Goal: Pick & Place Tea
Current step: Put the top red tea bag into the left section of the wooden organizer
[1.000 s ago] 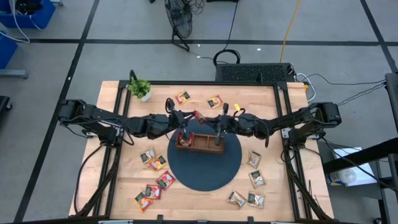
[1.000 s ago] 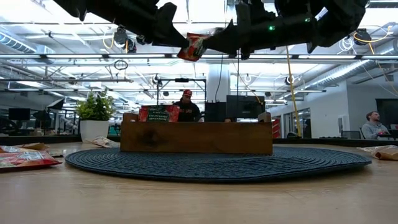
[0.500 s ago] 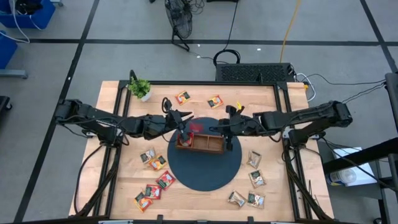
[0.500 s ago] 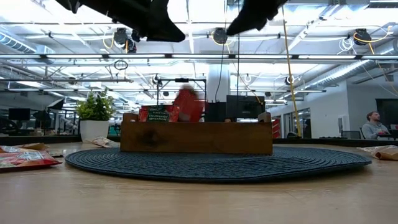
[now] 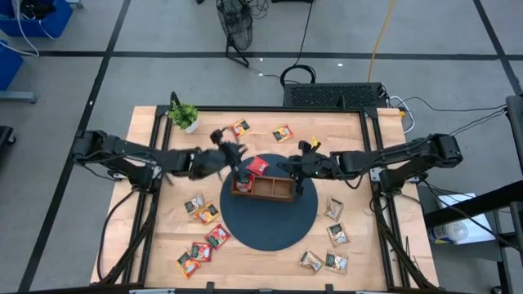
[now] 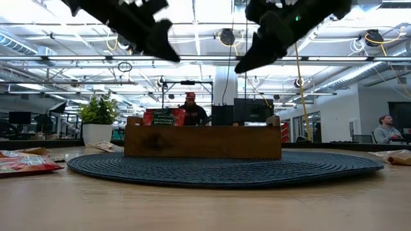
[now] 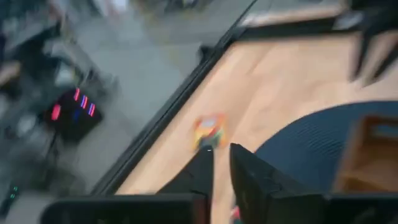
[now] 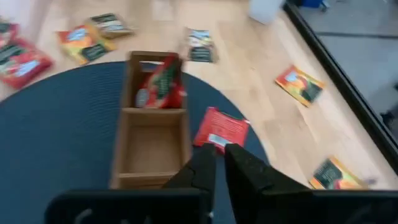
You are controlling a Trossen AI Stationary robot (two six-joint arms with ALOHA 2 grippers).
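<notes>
Round dark mat [image 5: 270, 224] — wooden tray [image 5: 263, 189], red sachets [image 8: 160, 87] in one end compartment — tools' grip unclear

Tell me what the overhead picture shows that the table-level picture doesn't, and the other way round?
Only the overhead view shows all the loose tea sachets spread on the table, such as the red sachet lying on the round mat just behind the wooden tray, and both whole arms, with the left gripper and right gripper on either side of the tray. Only the table-level view shows the room behind, with a seated person at the far right. Both show the tray, the dark round mat, the potted plant and the sachets already in the tray's end compartment.
</notes>
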